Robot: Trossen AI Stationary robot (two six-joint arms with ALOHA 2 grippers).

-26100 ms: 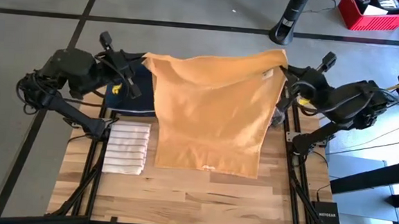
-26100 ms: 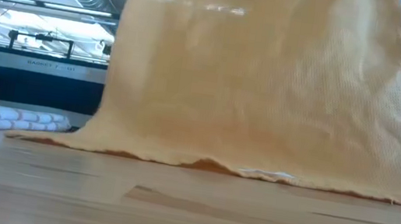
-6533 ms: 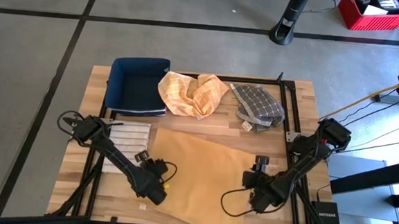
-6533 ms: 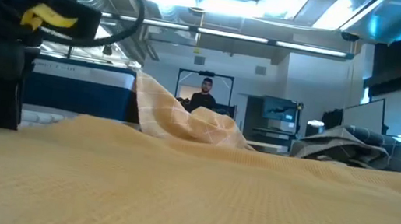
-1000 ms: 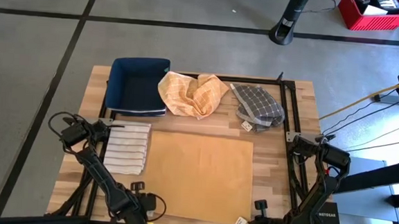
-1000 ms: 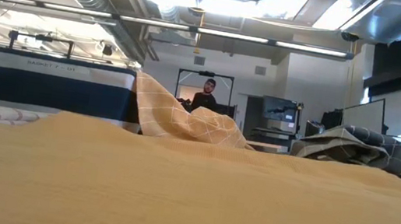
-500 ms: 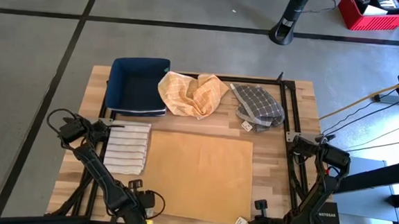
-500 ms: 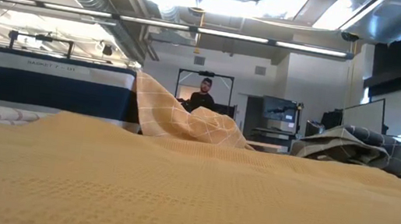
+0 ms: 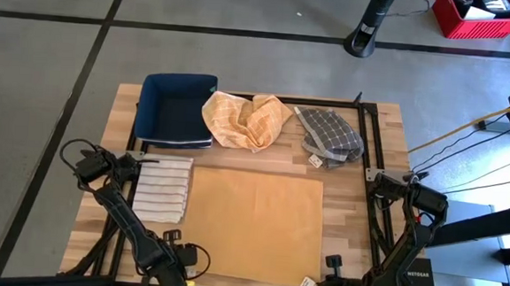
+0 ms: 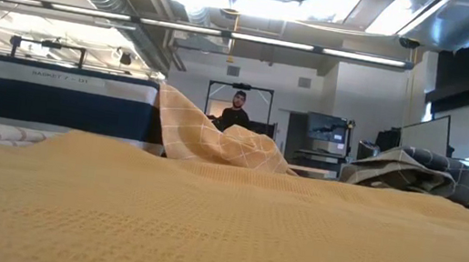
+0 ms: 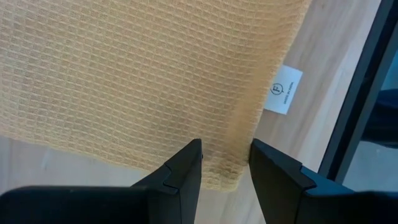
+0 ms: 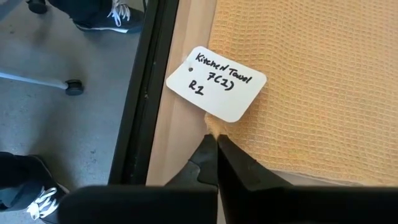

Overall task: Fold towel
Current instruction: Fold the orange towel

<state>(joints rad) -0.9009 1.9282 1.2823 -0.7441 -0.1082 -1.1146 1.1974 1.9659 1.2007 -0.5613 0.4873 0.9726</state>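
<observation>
The orange towel point(image 9: 254, 223) lies folded flat in a rectangle on the middle of the wooden table point(image 9: 348, 211), and it fills the foreground of the low view point(image 10: 220, 230). My left gripper point(image 11: 225, 152) stands open over the towel's near left corner point(image 9: 187, 270), pointing down, one finger on each side of the corner; whether they touch the cloth I cannot tell. My right gripper point(image 12: 214, 138) is shut at the towel's near right corner point(image 9: 310, 284), next to a white handwritten tag point(image 12: 217, 84). My right gripper pinches the tip of the towel's near right corner point(image 12: 212, 129) between its two fingertips, just beside the white tag. The fingers slant down from the table's near right side. The towel lies flat on the table, slack.
Along the far side stand a navy basket point(image 9: 175, 110), a crumpled orange checked towel point(image 9: 246, 118) and a grey checked towel point(image 9: 329, 137). A folded striped towel point(image 9: 163, 189) lies left of the orange one. A person point(image 10: 238, 108) stands far behind the table.
</observation>
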